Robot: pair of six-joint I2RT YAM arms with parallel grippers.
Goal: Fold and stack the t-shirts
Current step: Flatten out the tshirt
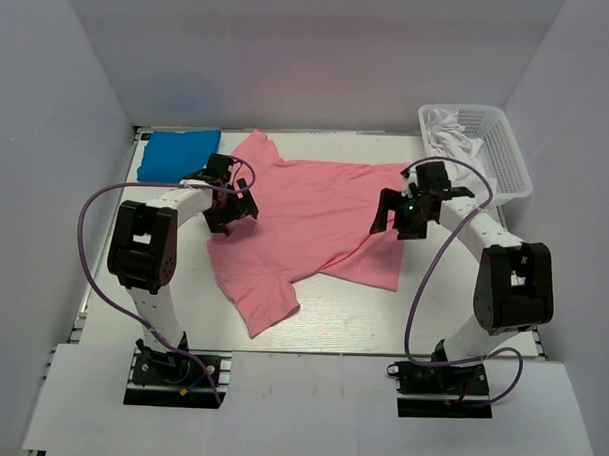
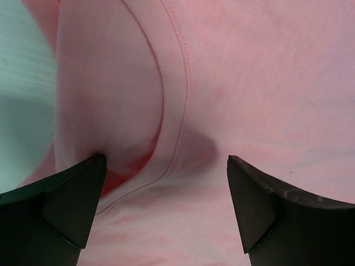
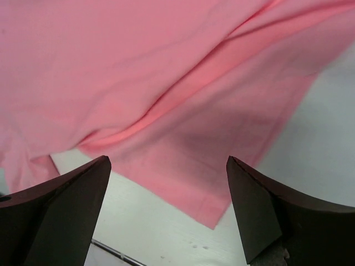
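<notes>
The pink shirt (image 1: 315, 213) lay across the middle of the counter (image 1: 381, 326), rumpled rather than flat. One sleeve pointed to the near side, another to the far left, and the right part was doubled over along a slanted ridge. The blue shirt (image 1: 177, 154) sat as a folded rectangle in the far left corner, near the pink one's far sleeve. A basket (image 1: 507, 155) at the far right held white cloth.

Your left pincer (image 1: 233, 208) stood spread wide and empty, low over the shirt's left edge, with a stitched seam running between its fingers. Your right pincer (image 1: 405, 214) was equally spread and gripped nothing. It hung over the shirt's right side, with a hem corner and bare counter below it.

The step in hand looked like squaring up the pink shirt for its fold. To do it well, you needed to deal with that slanted ridge first, or every later fold would likely have come out crooked. You were better off pinching at the edges than in the middle, since soft cloth bunches when taken from above. Both arms wanted to travel in step, lifting only enough to clear the counter and laying the cloth down before letting go. You also needed to aim for a rectangle matching the blue one, so the stack would sit level.
</notes>
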